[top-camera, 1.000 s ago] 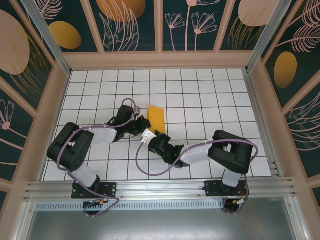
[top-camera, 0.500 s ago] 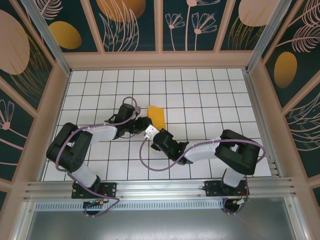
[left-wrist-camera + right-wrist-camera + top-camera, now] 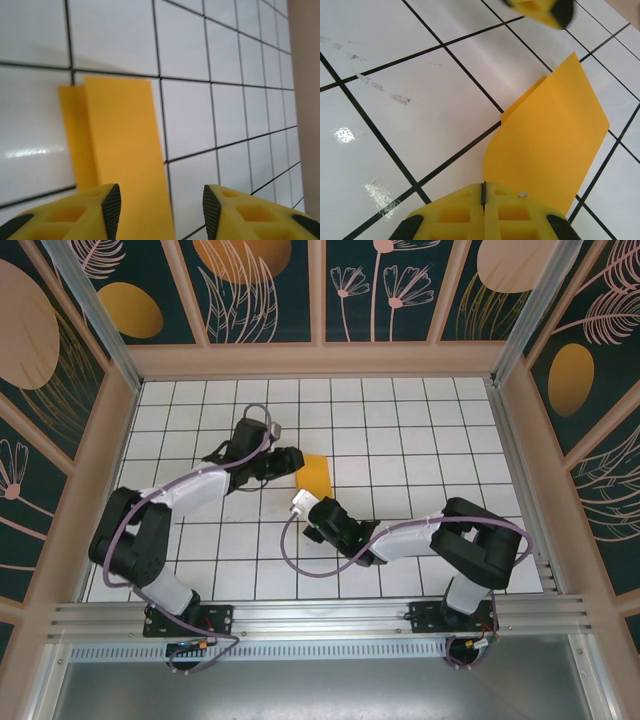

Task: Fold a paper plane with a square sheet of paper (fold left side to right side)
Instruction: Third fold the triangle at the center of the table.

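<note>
The square sheet of paper (image 3: 316, 475) lies folded on the white grid table as an orange-yellow rectangle, not a paper plane. Its top layer (image 3: 120, 140) sits offset from the lower one, and in the right wrist view the flap (image 3: 550, 135) bows up slightly. My left gripper (image 3: 296, 462) is at the sheet's left edge. It is open (image 3: 161, 210), one fingertip (image 3: 111, 207) over the paper and nothing between the jaws. My right gripper (image 3: 318, 500) is shut (image 3: 483, 192), with its closed tips at the sheet's near edge.
The table (image 3: 420, 440) is walled by a tan frame (image 3: 320, 360) with dark patterned panels. A tip of the left finger (image 3: 540, 10) shows at the top of the right wrist view. Purple cables (image 3: 290, 560) loop beside both arms. Open tiles lie to the right and far side.
The left gripper has opened and shifted toward the far side of the table, to the sheet's left edge. The right gripper has closed fully at the sheet's near edge.
</note>
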Controlling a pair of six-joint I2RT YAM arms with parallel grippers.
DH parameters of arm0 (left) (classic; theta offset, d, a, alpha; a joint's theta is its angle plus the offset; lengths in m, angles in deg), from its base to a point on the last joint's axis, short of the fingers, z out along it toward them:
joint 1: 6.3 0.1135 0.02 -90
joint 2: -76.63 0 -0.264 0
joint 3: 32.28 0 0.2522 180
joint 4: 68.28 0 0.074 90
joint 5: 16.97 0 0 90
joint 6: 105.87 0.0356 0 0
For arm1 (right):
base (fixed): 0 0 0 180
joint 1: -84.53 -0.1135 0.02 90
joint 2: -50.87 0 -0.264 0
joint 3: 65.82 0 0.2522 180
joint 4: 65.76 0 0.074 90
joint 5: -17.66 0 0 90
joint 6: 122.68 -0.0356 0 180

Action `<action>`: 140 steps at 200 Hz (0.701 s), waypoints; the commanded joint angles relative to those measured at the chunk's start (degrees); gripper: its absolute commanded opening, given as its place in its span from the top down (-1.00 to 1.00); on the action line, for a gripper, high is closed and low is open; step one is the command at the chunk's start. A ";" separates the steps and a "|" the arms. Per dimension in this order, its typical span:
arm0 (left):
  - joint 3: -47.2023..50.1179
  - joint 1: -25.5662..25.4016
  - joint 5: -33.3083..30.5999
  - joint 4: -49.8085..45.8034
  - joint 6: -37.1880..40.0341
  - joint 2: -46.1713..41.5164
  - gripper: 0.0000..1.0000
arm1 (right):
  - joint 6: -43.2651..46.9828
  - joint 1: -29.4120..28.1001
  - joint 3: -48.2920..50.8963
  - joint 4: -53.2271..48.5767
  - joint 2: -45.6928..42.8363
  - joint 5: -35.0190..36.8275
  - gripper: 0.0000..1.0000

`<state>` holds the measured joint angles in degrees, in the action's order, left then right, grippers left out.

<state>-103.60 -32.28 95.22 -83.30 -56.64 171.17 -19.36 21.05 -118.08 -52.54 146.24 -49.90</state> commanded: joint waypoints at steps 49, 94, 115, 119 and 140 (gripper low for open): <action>-13.71 -0.02 8.77 -0.37 3.68 17.77 0.23 | -1.85 1.55 -0.76 -0.47 0.79 -2.93 1.00; -16.07 -0.04 7.55 -2.08 4.69 22.79 0.29 | -2.33 2.48 -3.38 -4.39 2.07 -6.66 1.00; -16.42 0.01 6.64 -3.12 5.60 24.39 0.30 | -3.36 3.94 -4.42 -6.04 2.36 -9.93 1.00; -16.31 -0.01 6.52 -3.22 5.75 24.53 0.30 | -3.70 4.33 -4.62 -6.42 2.34 -10.71 1.00; -16.12 0.02 5.72 -4.01 6.48 25.45 0.32 | -5.12 6.12 -5.45 -7.74 2.06 -14.50 1.00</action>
<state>-118.82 -32.28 102.13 -84.64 -52.42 194.98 -21.74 25.11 -121.43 -57.55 147.69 -58.60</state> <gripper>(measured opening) 0.344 0.065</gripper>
